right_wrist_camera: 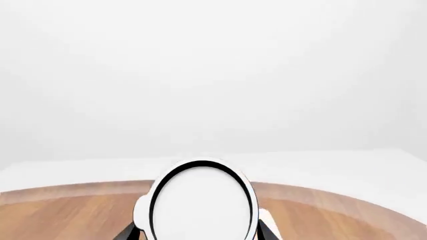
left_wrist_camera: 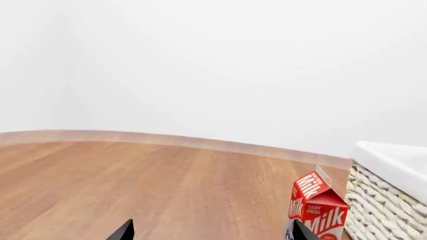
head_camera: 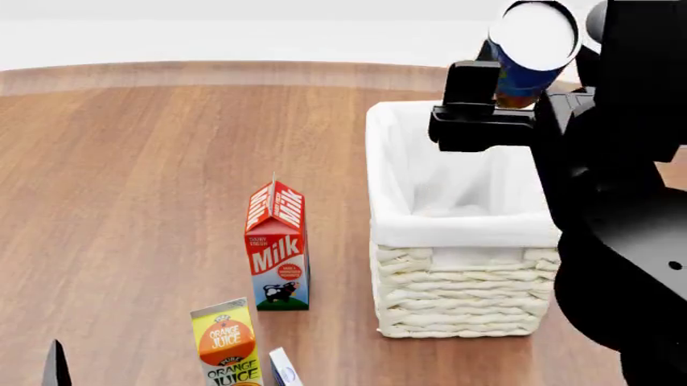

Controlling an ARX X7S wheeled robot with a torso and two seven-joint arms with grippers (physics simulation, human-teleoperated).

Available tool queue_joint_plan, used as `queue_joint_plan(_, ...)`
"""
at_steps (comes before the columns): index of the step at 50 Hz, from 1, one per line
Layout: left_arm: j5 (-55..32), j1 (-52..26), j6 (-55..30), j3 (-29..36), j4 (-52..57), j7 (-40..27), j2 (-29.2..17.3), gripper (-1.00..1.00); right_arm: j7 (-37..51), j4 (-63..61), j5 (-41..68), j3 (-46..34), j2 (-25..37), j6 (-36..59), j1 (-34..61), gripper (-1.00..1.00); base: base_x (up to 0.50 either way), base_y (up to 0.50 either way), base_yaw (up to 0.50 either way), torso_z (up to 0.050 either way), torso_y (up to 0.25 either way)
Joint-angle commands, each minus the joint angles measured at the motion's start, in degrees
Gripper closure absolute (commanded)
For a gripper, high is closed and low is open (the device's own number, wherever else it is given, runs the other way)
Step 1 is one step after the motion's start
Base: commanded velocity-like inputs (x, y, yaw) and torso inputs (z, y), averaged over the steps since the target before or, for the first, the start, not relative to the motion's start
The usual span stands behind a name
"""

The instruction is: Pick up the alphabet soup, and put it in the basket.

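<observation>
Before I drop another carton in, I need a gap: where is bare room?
Free: bare wood left of the red milk carton, and beyond it. The white-lined wicker basket looks empty inside. Crowded: near the orange juice carton at the near edge.

Rough woven wicker basket (head_camera: 456,301) with white cloth lining, smooth wood-grain table (head_camera: 140,177), glossy printed milk carton (head_camera: 277,249)

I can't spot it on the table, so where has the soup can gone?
In the head view the alphabet soup is up in the air at the right, held in the right gripper above the far right part of the basket, not yet inside it.
</observation>
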Motion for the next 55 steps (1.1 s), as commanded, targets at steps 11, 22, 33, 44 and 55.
queue_joint_plan(11,-0.04,-0.98,0.55,-1.02,-0.40,1.56,1.37,-1.00,-25.27,58.84,-18.30,-12.16,-16.27,-10.30,25.68,1.00,0.00,0.00,0.00,0.000,0.001)
queue_joint_plan(22,2.36,0.65,0.78,-0.07,2.16,0.46,0.92,-1.00,-31.72,86.98,-26.84,-13.58,-24.66,-20.91,34.46,1.00,0.00,0.00,0.00,0.000,0.001)
queue_joint_plan(33,1.70,1.10,0.69,-0.21,3.14,0.37,0.42,-1.00,-32.43,87.01,-38.84,-1.48,-25.89,-19.34,32.79,1.00,0.00,0.00,0.00,0.000,-0.171)
queue_joint_plan(44,2.12,0.22,0.30,0.15,2.36,-0.22,0.62,-1.00,-37.80,87.01,-50.39,8.37,-27.48,-19.17,31.96,1.00,0.00,0.00,0.00,0.000,0.000)
queue_joint_plan(55,0.92,0.41,0.59,0.11,2.54,0.21,0.32,-1.00,-40.14,87.02,-56.18,13.89,-28.23,-19.60,31.25,1.00,0.00,0.00,0.00,0.000,-0.182)
